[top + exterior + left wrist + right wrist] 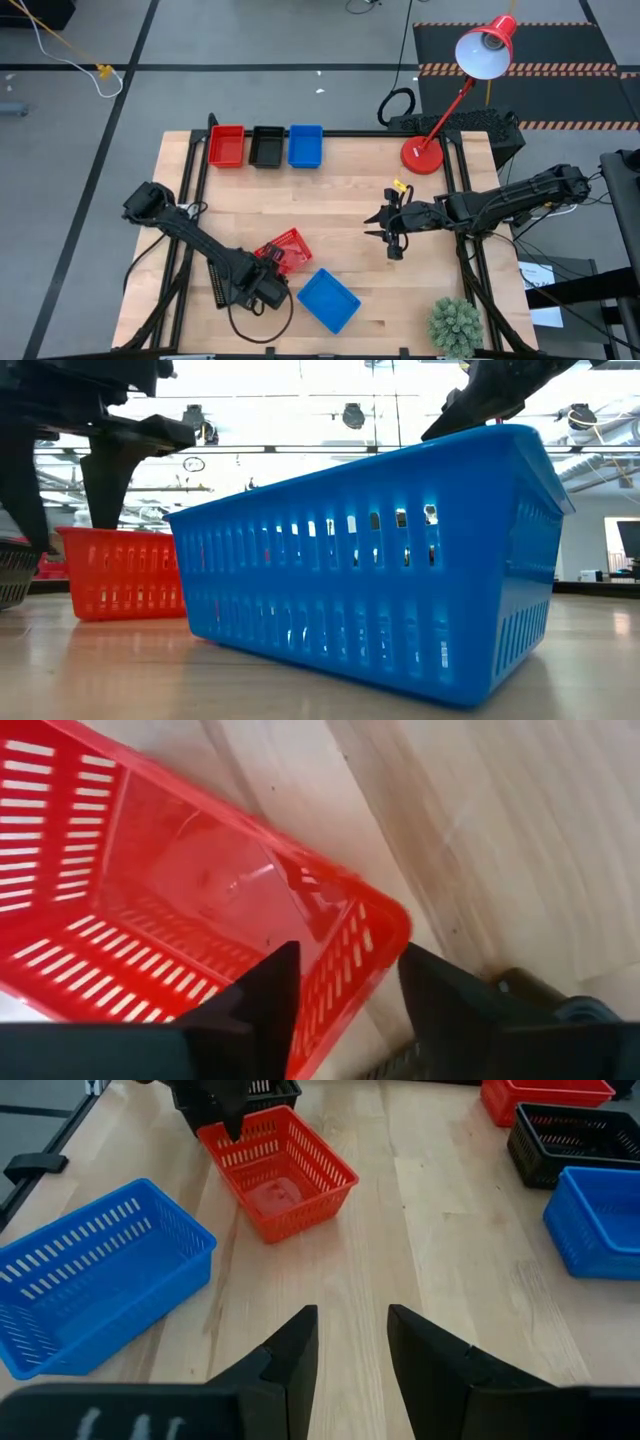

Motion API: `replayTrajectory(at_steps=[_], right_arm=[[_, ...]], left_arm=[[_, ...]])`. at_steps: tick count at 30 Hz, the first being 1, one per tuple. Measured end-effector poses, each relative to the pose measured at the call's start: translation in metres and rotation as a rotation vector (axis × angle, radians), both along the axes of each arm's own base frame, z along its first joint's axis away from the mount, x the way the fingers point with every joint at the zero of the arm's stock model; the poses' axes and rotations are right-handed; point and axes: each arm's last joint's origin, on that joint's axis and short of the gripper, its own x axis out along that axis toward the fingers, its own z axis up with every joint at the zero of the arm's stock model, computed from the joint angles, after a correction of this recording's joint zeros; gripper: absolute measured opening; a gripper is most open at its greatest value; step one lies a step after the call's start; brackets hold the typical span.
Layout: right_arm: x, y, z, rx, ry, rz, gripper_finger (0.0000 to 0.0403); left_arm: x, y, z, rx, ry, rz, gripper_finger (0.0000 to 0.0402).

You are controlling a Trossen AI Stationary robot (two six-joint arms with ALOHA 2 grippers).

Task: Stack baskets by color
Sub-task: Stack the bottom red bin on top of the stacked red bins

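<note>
A loose red basket (pixel 285 250) stands on the table's near left part, and a blue basket (pixel 328 299) lies beside it toward the near edge. Red (pixel 227 146), black (pixel 266 146) and blue (pixel 305 145) baskets line the far edge. Another black basket (pixel 270 1090) shows behind the loose red one. My left gripper (pixel 345 995) points down over the red basket's corner, open, one finger inside its wall and one outside. My right gripper (pixel 352 1340) hangs open above the table's middle right, holding nothing. My left gripper comes from above and straddles the red basket's short wall near a corner (pixel 350 945), one finger (pixel 265 995) inside and the other finger (pixel 440 1000) outside. Whether either finger touches the wall I cannot tell. The basket's base is on the table.
A red desk lamp stands with its base (pixel 423 155) at the table's far right. A small green plant (pixel 455 325) sits at the near right corner. Bare wood lies between the far row and the loose baskets.
</note>
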Motion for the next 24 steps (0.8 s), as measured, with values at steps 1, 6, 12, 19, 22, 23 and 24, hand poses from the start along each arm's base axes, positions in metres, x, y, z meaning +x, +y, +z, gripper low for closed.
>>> replayTrajectory(at_steps=[1, 6, 12, 19, 22, 23, 24], right_arm=[[0.0, 0.0, 0.0, 0.0, 0.001, 0.0, 0.0118], [0.0, 0.0, 0.0, -0.014, 0.004, 0.008, 0.0118], [0.0, 0.0, 0.0, -0.071, 0.002, 0.047, 0.0118], [0.001, 0.0, 0.002, -0.178, -0.019, 0.113, 0.0118], [0.001, 0.0, 0.002, -0.212, -0.018, 0.134, 0.0118], [0.001, -0.001, 0.002, -0.22, -0.017, 0.137, 0.0118], [0.002, -0.002, 0.002, -0.225, -0.017, 0.136, 0.0118]], left_arm=[[0.0, 0.0, 0.0, 0.001, 0.0, 0.0, 0.0157], [0.002, 0.004, 0.0, 0.005, 0.004, 0.013, 0.0077], [0.011, 0.017, 0.0, -0.001, -0.011, 0.062, 0.0012], [0.018, 0.039, 0.004, 0.003, -0.004, 0.132, 0.0023], [0.018, 0.046, 0.021, -0.018, -0.044, 0.157, 0.0009], [0.018, 0.049, 0.028, -0.026, -0.058, 0.164, 0.0009], [0.017, 0.051, 0.034, -0.029, -0.066, 0.169, 0.0009]])
